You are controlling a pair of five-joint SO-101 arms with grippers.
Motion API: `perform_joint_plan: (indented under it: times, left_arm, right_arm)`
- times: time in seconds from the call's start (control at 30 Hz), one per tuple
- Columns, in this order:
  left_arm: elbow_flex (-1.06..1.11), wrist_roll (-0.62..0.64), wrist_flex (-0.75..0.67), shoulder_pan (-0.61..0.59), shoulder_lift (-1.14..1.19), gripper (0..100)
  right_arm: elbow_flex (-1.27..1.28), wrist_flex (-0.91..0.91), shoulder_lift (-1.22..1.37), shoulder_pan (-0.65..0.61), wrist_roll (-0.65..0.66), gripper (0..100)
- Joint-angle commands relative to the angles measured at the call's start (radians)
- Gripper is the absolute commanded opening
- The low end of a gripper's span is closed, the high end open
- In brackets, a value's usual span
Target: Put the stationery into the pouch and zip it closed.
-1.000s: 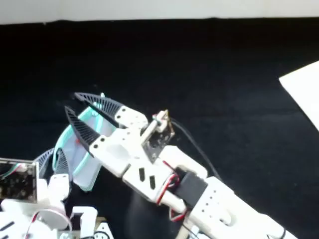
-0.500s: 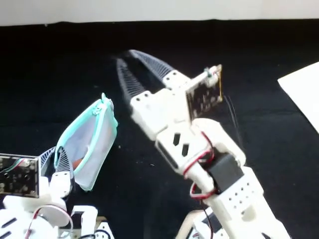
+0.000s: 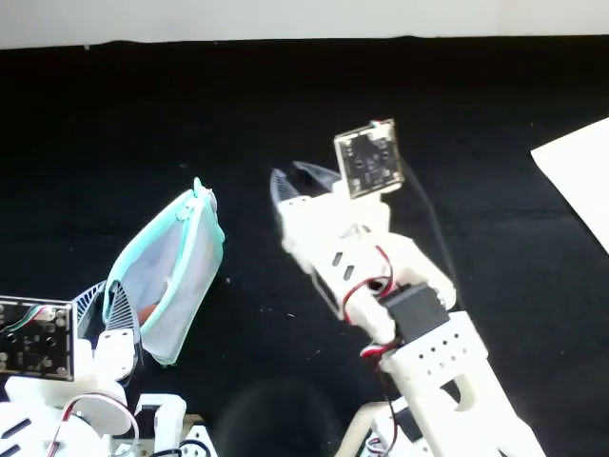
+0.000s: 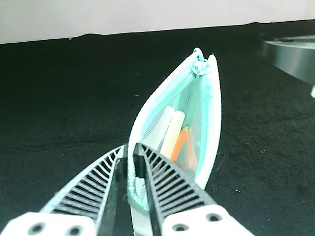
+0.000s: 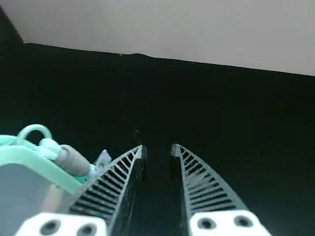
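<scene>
Your left pincer [image 4: 130, 155] is closed tightly on one end of the pouch [image 3: 176, 267], gripping the rim with the zip teeth between its two fingers. It holds the pouch up on its edge over the black tabletop [image 3: 428, 105]. The long axis of the pouch runs from this pincer away from the arm bases, leaning a little toward the right arm, and the far end with the zipper pull [image 4: 199, 65] points away from you. The mouth is unzipped and gapes along nearly the whole length. The stationery [image 4: 173, 132] lies inside along the same axis; you can see a white piece and an orange piece [image 4: 179, 142] side by side. Your right pincer [image 5: 156, 150] has only a narrow gap between its fingers and holds nothing. It is near the zipper-pull end of the pouch, to its side and not touching it. A white sheet of paper [image 3: 582, 176] lies at the right edge of the tabletop, well apart.
</scene>
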Motion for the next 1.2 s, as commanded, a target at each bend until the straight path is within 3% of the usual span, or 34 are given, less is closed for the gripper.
perform_joint_plan:
  times: [0.0,0.17,0.33,0.43,0.6,0.77,0.9,1.17]
  left_arm:
    - [0.193,-0.006,0.035,-0.005,0.01,1]
    - [0.193,-0.003,0.035,0.079,0.01,1]
    - [0.193,-0.003,0.035,0.12,0.01,1]
    - [0.193,-0.005,0.035,0.124,0.01,1]
    - [0.232,-0.006,0.037,0.125,0.01,1]
    - [0.239,-0.049,0.04,0.139,0.01,1]
    - [0.231,-0.094,0.043,0.214,0.01,1]
    - [0.077,-0.097,0.044,0.38,0.021,1]
  right_arm:
    - [-0.013,0.082,-0.004,0.088,-0.012,9.4]
    - [-0.114,0.243,-0.004,0.113,-0.107,10.5]
    - [-0.309,0.424,-0.004,0.111,-0.341,23.7]
    - [-0.386,0.438,-0.004,0.11,-0.376,25.3]
    - [-0.317,0.452,-0.015,0.11,-0.124,25.2]
    - [-0.213,0.498,-0.016,0.114,0.035,25.2]
    - [-0.127,0.489,-0.016,0.12,0.087,25.2]
    - [0.028,0.395,-0.016,0.272,0.103,25.2]
